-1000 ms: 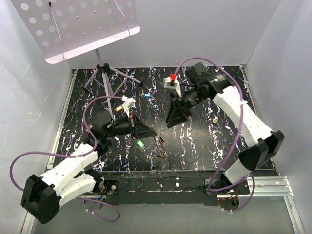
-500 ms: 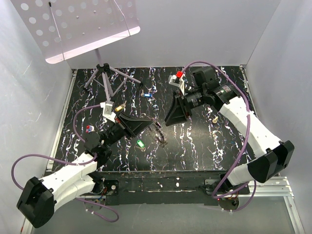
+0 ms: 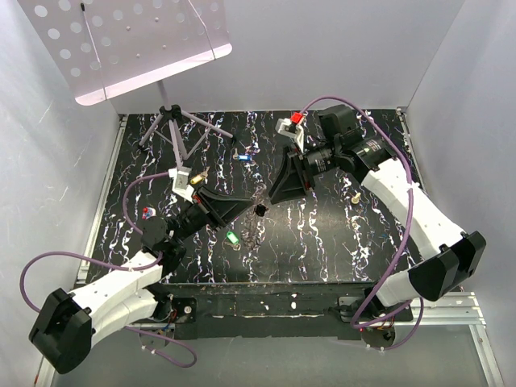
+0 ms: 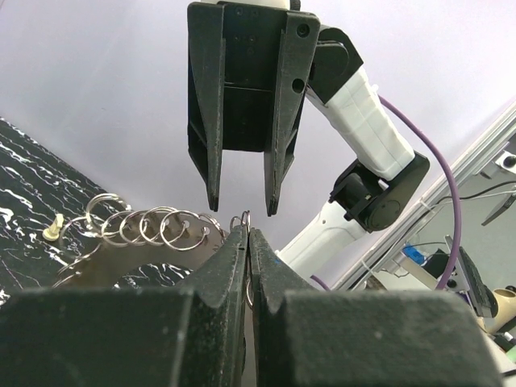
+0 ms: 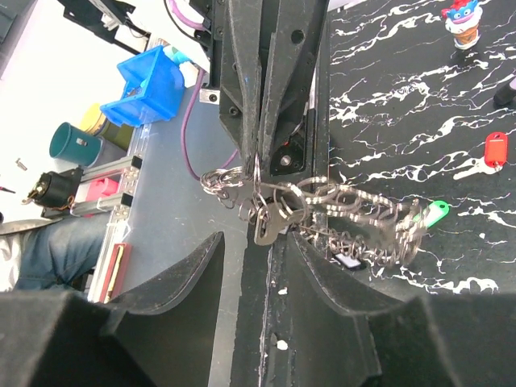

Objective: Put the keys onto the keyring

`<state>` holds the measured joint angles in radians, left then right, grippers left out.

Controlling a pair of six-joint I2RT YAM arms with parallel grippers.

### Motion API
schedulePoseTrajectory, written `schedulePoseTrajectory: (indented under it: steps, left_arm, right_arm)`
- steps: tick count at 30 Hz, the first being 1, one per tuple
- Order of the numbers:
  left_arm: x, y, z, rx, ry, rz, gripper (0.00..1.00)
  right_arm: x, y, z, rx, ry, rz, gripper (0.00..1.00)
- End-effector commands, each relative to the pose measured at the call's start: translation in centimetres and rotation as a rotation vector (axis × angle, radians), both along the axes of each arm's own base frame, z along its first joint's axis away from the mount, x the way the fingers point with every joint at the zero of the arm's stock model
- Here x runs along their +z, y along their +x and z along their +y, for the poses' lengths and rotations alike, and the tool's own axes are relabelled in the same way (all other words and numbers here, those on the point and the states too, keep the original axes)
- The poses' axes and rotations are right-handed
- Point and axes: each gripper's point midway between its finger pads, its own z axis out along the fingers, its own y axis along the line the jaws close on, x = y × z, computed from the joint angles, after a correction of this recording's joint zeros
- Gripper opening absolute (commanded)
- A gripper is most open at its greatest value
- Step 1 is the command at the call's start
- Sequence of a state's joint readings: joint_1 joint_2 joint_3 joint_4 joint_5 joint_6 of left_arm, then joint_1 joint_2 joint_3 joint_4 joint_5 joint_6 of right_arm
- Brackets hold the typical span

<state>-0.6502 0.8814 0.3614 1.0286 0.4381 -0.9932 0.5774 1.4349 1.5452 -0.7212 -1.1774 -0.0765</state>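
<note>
My left gripper (image 3: 251,198) (image 4: 247,234) is shut on a small split ring at the edge of the keyring (image 4: 121,262). The keyring is flat and grey, with several wire rings along its rim, and hangs above the table (image 3: 260,211). My right gripper (image 3: 272,193) (image 5: 256,242) is open and faces the left one, tips almost meeting; it also shows in the left wrist view (image 4: 242,205). A bare metal key (image 5: 270,226) hangs from the keyring (image 5: 355,214) between its fingers. A green key (image 3: 232,237) (image 5: 431,214), a red key (image 5: 493,151) and a blue key (image 3: 246,158) lie on the table.
A music stand (image 3: 173,121) stands at the back left. A small brass knob (image 3: 355,196) sits under the right arm. A small red-and-blue toy figure (image 3: 147,213) (image 5: 463,20) stands by the left arm. Grey walls enclose the black marbled table (image 3: 322,242).
The left gripper swung round and lifted the keyring higher above the table. The right gripper moved left, close up to the left gripper's tips.
</note>
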Motion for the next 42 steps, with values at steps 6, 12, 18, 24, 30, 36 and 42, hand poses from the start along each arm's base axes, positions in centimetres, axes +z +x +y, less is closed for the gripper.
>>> schedulePoseTrajectory:
  steps: [6, 12, 18, 24, 30, 36, 42]
  left_arm:
    - [2.2, -0.7, 0.1, -0.026, -0.048, -0.062, 0.00]
    - [2.2, -0.9, 0.2, -0.027, -0.042, -0.063, 0.00]
    - [2.2, -0.9, 0.1, -0.029, -0.043, -0.061, 0.00]
    - [2.2, -0.9, 0.2, -0.024, -0.043, -0.061, 0.00]
    - [2.3, -0.9, 0.1, -0.028, -0.044, -0.062, 0.00]
    - [2.3, -0.9, 0.1, -0.034, -0.047, -0.060, 0.00]
    - [2.5, -0.9, 0.2, -0.030, -0.054, -0.062, 0.00]
  right_arm:
    - [0.5, 0.3, 1.7, 0.004, -0.003, -0.038, 0.42]
    - [0.0, 0.4, 1.6, -0.009, -0.014, -0.047, 0.30]
    - [0.4, 0.0, 1.6, 0.013, 0.001, -0.038, 0.06]
    - [0.9, -0.6, 1.5, 0.037, 0.023, -0.023, 0.02]
    - [0.9, -0.8, 1.4, 0.043, 0.025, -0.023, 0.37]
    - [0.8, -1.0, 1.5, 0.061, 0.027, -0.012, 0.34]
    - [0.5, -1.2, 1.8, 0.072, 0.022, -0.004, 0.21]
